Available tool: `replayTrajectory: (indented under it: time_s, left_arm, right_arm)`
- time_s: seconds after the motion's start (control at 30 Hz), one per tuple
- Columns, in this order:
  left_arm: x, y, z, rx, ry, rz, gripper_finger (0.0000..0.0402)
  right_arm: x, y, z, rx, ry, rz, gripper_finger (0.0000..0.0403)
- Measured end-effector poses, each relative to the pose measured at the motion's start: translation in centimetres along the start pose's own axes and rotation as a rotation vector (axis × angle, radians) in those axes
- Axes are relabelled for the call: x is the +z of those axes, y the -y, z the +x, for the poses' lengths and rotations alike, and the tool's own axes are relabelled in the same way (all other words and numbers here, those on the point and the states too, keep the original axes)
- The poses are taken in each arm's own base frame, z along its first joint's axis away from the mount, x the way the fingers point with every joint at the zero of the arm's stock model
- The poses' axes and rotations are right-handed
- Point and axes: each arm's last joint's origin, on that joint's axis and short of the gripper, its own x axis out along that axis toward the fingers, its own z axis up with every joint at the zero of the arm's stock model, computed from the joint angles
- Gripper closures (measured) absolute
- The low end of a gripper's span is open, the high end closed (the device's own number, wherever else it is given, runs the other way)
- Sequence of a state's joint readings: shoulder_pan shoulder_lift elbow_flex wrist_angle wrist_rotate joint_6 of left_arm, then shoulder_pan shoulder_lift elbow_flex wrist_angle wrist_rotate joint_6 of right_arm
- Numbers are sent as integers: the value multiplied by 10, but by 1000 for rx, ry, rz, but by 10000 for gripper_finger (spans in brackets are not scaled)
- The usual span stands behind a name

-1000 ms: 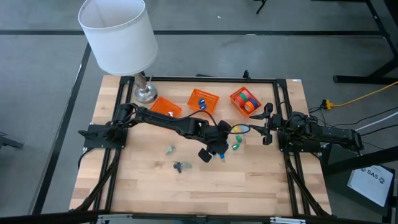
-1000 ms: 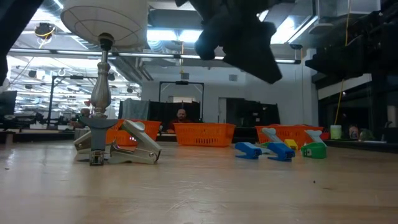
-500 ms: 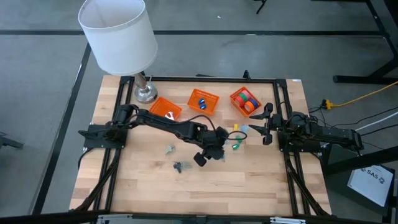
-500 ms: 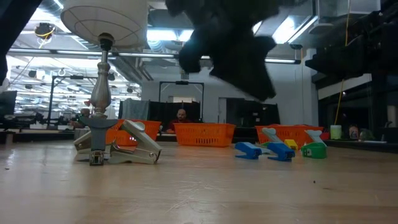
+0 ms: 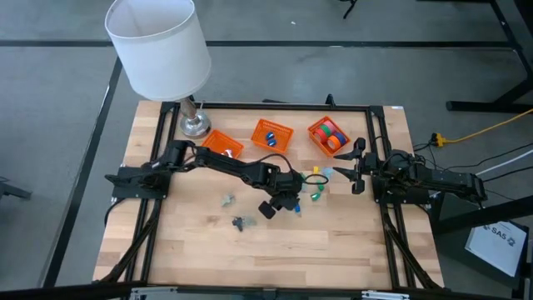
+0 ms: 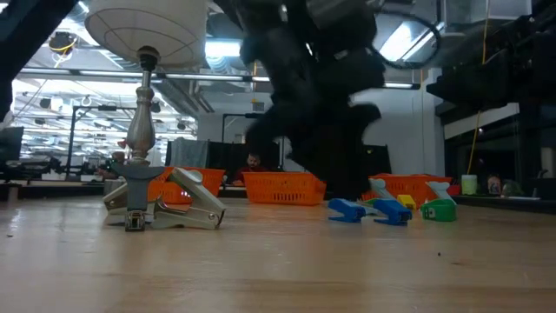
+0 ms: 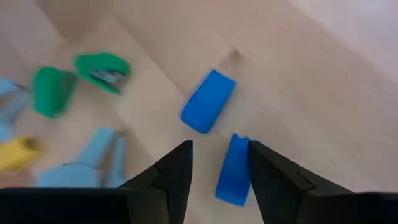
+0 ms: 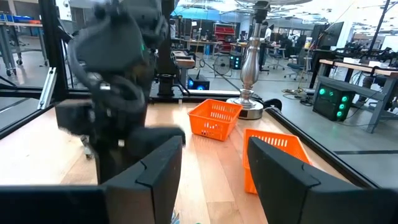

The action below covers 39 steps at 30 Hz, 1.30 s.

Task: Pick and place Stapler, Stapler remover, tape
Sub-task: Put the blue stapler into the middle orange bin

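The left gripper (image 5: 283, 205) hangs over the middle of the table (image 5: 350, 242), jaws parted and empty, tips straddling a small blue stapler (image 7: 231, 171); whether they touch it cannot be told. A second blue stapler (image 7: 208, 101) lies just beside it, green ones (image 7: 102, 67) further off. Since the previous frames this gripper has dropped lower. Two metal staple removers (image 5: 227, 200) lie left of it on bare wood. Three orange baskets (image 5: 272, 135) line the far edge; the rightmost holds the tape rolls (image 5: 331, 133). The right gripper (image 5: 356, 167) waits open and empty at the right edge. The near half of the table offers open room.
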<state>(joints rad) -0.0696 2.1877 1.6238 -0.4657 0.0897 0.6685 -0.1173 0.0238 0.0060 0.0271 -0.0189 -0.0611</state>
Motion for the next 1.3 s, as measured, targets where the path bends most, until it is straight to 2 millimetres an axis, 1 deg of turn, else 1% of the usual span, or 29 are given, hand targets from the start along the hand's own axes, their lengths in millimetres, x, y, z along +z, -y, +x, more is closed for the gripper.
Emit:
replayTrajectory:
  time_s: [0.1, 0.27, 0.43, 0.53, 0.67, 0.73, 0.83, 0.9, 1.03, 1.17, 1.3]
  left_arm:
    - [-2, 1, 0, -18, -10, -9, 254]
    - [-9, 1, 10, -44, -34, -21, 254]
    - [-15, 0, 10, -76, -57, -63, 254]
    - [-15, -4, -1, -56, -71, -148, 254]
    - [-14, -9, -29, -30, -95, -267, 254]
    - [-19, -9, -34, -45, -138, -326, 254]
    - [-25, -10, -37, -59, -181, -416, 254]
    - [-28, -11, -36, -62, -193, -443, 254]
    - [-32, -13, -27, -53, -205, -467, 254]
    - [-33, -12, -25, -41, -217, -514, 254]
    - [-36, -11, -23, 6, -272, -557, 254]
  right_arm:
    - [0, 0, 0, 0, 0, 0, 214]
    - [0, 0, 0, 0, 0, 0, 214]
    - [0, 0, 0, 0, 1, 0, 214]
    - [0, 0, 0, 0, 0, 0, 214]
    - [0, 0, 0, 0, -1, 0, 214]
    - [0, 0, 0, 0, -1, 0, 214]
    - [0, 0, 0, 0, -1, 0, 214]
    - [0, 0, 0, 0, -1, 0, 214]
    - [0, 0, 0, 0, -1, 0, 214]
    - [0, 0, 0, 0, -1, 0, 214]
    - [0, 0, 0, 0, -1, 0, 214]
